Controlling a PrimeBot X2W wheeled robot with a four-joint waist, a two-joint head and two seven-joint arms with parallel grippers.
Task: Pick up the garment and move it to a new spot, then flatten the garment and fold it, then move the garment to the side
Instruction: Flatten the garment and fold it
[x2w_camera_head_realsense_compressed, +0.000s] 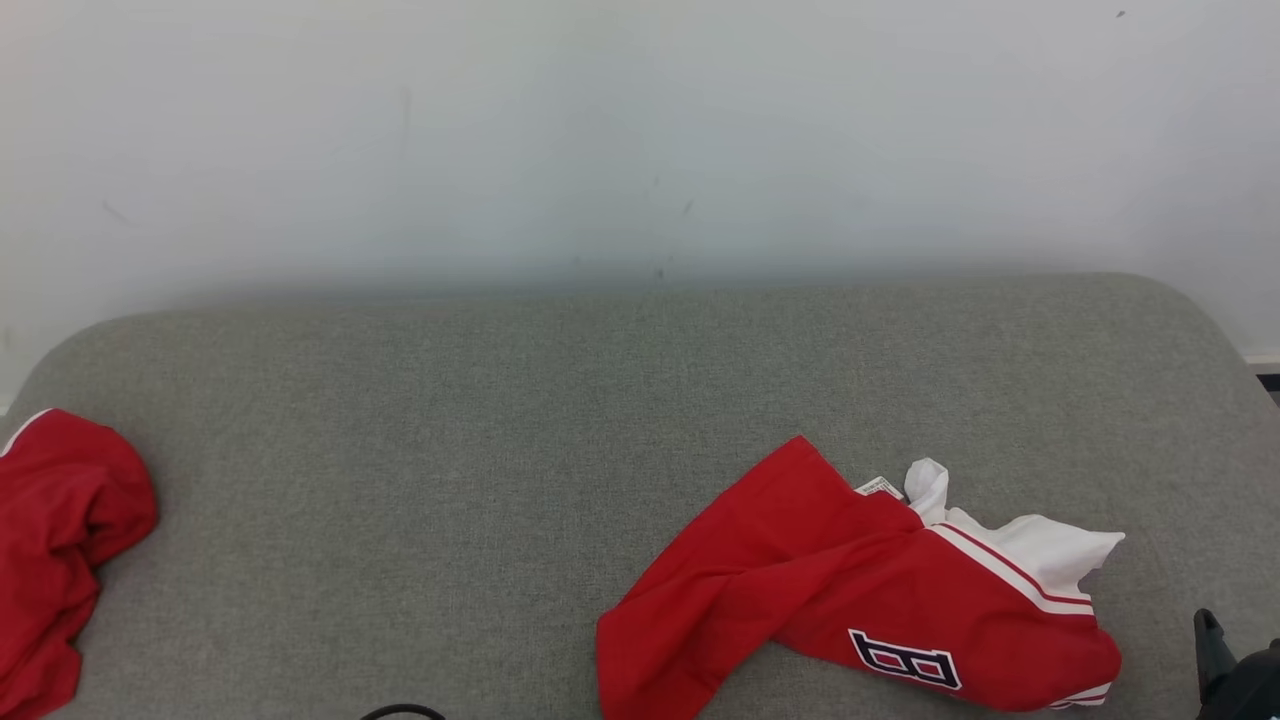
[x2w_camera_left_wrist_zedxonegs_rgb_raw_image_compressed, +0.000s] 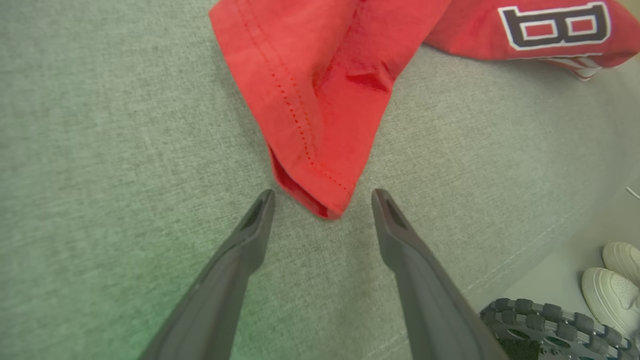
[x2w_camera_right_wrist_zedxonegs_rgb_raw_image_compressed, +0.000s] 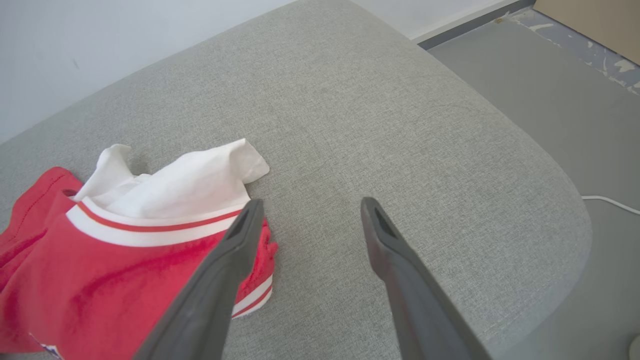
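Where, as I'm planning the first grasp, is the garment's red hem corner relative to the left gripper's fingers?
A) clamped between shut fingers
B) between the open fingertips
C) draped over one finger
B: in the left wrist view the left gripper has its fingers apart, and a corner of the garment lies between their tips, ungripped.

Two garments are counted, red-and-white garment (x2w_camera_head_realsense_compressed: 860, 600) near right, red garment (x2w_camera_head_realsense_compressed: 60, 540) near left, one grey cushion (x2w_camera_head_realsense_compressed: 450, 450), left gripper (x2w_camera_left_wrist_zedxonegs_rgb_raw_image_compressed: 322, 197), right gripper (x2w_camera_right_wrist_zedxonegs_rgb_raw_image_compressed: 310, 202), two white shoes (x2w_camera_left_wrist_zedxonegs_rgb_raw_image_compressed: 612, 295), one white cable (x2w_camera_right_wrist_zedxonegs_rgb_raw_image_compressed: 610, 202).
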